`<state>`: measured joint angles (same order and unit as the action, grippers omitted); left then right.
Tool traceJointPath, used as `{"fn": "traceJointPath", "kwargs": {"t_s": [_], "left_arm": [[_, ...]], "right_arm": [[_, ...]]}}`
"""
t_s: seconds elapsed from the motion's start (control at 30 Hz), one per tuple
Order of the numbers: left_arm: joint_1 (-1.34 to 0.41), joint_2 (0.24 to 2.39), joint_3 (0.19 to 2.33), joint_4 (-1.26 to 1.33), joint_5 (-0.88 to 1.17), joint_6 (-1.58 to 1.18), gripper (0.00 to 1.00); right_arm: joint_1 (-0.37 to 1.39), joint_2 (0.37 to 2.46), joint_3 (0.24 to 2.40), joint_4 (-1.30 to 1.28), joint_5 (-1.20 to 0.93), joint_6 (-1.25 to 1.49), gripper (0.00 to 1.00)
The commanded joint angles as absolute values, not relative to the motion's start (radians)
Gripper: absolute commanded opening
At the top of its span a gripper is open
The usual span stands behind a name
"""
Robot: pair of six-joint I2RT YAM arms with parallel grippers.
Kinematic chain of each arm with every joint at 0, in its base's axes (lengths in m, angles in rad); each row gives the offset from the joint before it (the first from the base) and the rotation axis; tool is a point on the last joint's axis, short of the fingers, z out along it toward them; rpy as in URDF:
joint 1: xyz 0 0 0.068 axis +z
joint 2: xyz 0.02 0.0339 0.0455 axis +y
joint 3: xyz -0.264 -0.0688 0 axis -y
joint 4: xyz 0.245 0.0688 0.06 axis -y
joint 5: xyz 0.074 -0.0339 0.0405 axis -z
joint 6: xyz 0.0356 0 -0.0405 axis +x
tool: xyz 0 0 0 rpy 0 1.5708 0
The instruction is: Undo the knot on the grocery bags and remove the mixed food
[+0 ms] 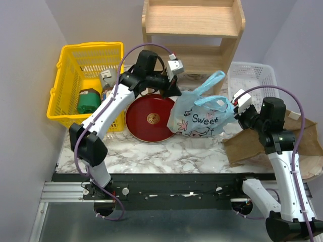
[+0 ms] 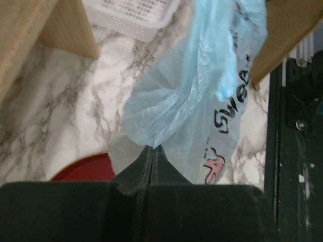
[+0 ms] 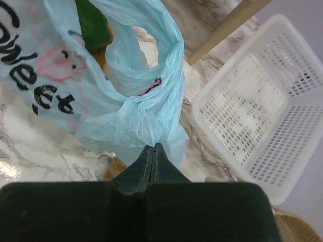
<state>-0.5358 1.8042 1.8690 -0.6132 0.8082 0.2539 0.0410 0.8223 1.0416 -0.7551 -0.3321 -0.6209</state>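
Counter (image 1: 166,151): white marble with grey veins, carrying everything below.
Wooden shelf (image 1: 192,20): pale wood, at the back centre.
Yellow basket (image 1: 70,55): back left, with a dark-green pack (image 1: 88,101) inside.
Brown paper bag (image 1: 247,146): lying flat at the right, partly under the right arm.
White mesh tray (image 1: 252,75): back right, beside the shelf.
Light-blue plastic bag (image 1: 202,118): mid-counter in front of the shelf, stretched between the two arms. "Sweet" faces the camera, its left side overlaps the plate's edge, and one handle loop stands up.
Red plate (image 1: 146,118): round, left of centre, just right of the basket.
Left pincer (image 2: 153,148): fingers pressed together, pinching the thin film at the bag's left side.
Right pincer (image 3: 153,147): fingers pressed together, pinching a gathered bunch of film at the bag's right side, below an open loop.
Green food (image 3: 93,27): showing inside the bag, with something orange just beneath it.
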Motion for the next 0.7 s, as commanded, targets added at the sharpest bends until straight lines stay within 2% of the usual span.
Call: {"fn": "traceJointPath", "kwargs": {"t_s": [0.0, 0.17, 0.2, 0.23, 0.27, 0.37, 0.47, 0.5, 0.6, 0.67], "left_arm": [[-0.566, 1.695, 1.604, -0.644, 0.798, 0.296, 0.0], [-0.571, 1.626, 1.445, -0.652, 0.779, 0.298, 0.0], [-0.571, 1.611, 1.445, -0.66, 0.77, 0.304, 0.11], [-0.571, 1.605, 1.451, -0.666, 0.74, 0.301, 0.27], [-0.571, 1.595, 1.46, -0.664, 0.729, 0.298, 0.48], [-0.577, 1.556, 1.518, -0.615, 0.73, 0.262, 0.7], [-0.594, 1.539, 1.598, -0.572, 0.764, 0.241, 0.82], [-0.604, 1.555, 1.652, -0.572, 0.776, 0.236, 0.83], [-0.633, 1.623, 1.762, -0.598, 0.822, 0.232, 0.85], [-0.652, 1.661, 1.801, -0.606, 0.836, 0.233, 0.95]], "right_arm": [[0.041, 0.763, 0.968, -0.715, -0.25, -0.685, 0.0], [0.04, 0.695, 0.887, -0.745, -0.23, -0.71, 0.03], [0.04, 0.689, 0.887, -0.753, -0.236, -0.692, 0.12], [0.04, 0.69, 0.903, -0.779, -0.257, -0.68, 0.28], [0.04, 0.698, 0.928, -0.802, -0.277, -0.669, 0.55], [0.04, 0.745, 1.046, -0.873, -0.379, -0.591, 0.75], [0.04, 0.799, 1.126, -0.896, -0.507, -0.554, 0.84], [0.04, 0.816, 1.138, -0.894, -0.538, -0.549, 0.87], [0.04, 0.897, 1.143, -0.848, -0.597, -0.526, 0.9], [0.04, 0.954, 1.147, -0.836, -0.633, -0.538, 0.9]]}}
